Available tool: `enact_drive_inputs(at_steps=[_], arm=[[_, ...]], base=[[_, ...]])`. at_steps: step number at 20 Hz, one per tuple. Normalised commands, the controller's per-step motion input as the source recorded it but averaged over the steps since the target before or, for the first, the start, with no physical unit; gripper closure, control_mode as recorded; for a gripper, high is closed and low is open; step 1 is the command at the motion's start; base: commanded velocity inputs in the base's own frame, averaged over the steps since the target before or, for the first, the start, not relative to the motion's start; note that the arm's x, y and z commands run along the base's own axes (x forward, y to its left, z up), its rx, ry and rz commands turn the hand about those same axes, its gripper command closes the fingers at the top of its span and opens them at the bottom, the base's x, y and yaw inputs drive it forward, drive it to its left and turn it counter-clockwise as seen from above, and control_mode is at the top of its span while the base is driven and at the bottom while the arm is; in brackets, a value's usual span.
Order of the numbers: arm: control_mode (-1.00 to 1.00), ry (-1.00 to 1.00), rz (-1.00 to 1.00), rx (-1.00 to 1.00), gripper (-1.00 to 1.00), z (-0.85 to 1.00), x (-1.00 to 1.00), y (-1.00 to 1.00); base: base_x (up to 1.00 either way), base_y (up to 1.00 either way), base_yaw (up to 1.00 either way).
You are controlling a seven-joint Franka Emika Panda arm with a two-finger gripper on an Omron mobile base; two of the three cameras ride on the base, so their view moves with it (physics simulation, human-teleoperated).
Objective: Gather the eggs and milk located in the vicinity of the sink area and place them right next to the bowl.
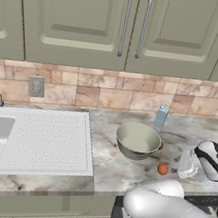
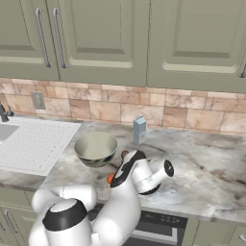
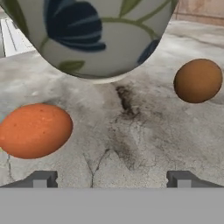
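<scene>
i see gripper (image 3: 112, 179) low at counter (image 1: 120, 171), fingers apart, nothing held. both eggs (image 3: 35, 130) (image 3: 197, 80) loose beside bowl (image 1: 137, 140); milk (image 1: 160, 119) just behind bowl. risk (my judgement): careless retreat nudges near egg, rolls it off front edge.

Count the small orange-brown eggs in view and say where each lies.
2. One orange-brown egg lies on the marble counter in front of the grey-green bowl; the other egg lies beside the bowl. None seems hidden.
</scene>
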Motion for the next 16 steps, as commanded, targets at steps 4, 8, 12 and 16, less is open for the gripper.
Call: enact_drive_inputs(at_steps=[4,8,12,16], arm=[[-1.00,0.00,0.13,0.00,-1.00,0.00,-0.18,0.35],[-1.00,0.00,0.15,0.00,-1.00,0.00,-0.21,0.32],[-1.00,0.00,0.09,0.00,-1.00,0.04,-0.13,0.05],[-1.00,0.00,0.00,0.00,-1.00,0.17,-0.06,-0.06]], base=[[0.00,0.00,0.00],[0.00,0.00,0.00],[0.00,0.00,0.00],[0.00,0.00,0.00]])
